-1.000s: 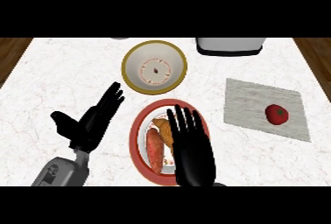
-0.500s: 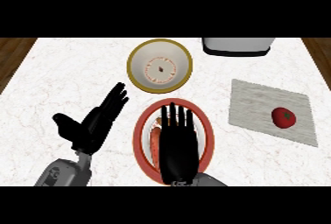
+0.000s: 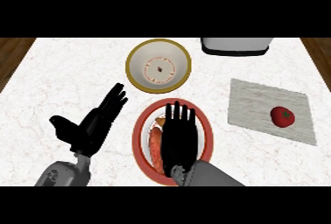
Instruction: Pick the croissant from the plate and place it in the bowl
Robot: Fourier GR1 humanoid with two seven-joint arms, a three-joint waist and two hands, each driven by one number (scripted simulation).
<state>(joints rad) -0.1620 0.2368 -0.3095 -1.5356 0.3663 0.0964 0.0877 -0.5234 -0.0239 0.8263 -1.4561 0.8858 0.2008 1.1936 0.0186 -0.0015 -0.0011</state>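
Note:
A red-rimmed plate (image 3: 140, 131) lies in the middle of the counter. My right hand (image 3: 177, 140) hangs flat over it with straight fingers pointing away from me. It hides most of the croissant (image 3: 157, 141); only a small brown corner shows at the hand's upper left, and the orange-red strip along the hand's left edge is a sweet potato. I cannot tell whether the hand touches the croissant. The bowl (image 3: 158, 66), cream inside with a yellow rim, stands just beyond the plate. My left hand (image 3: 90, 127) rests open to the left of the plate, fingers up.
A grey cloth mat (image 3: 258, 105) lies at the right with a red tomato (image 3: 282, 116) on it. A white and black appliance (image 3: 235, 45) stands at the back right. Dark wood shows at the counter's far corners.
My right hand has slid left over the plate and come to cover the croissant, which showed more fully a second ago. The left hand has stayed in place.

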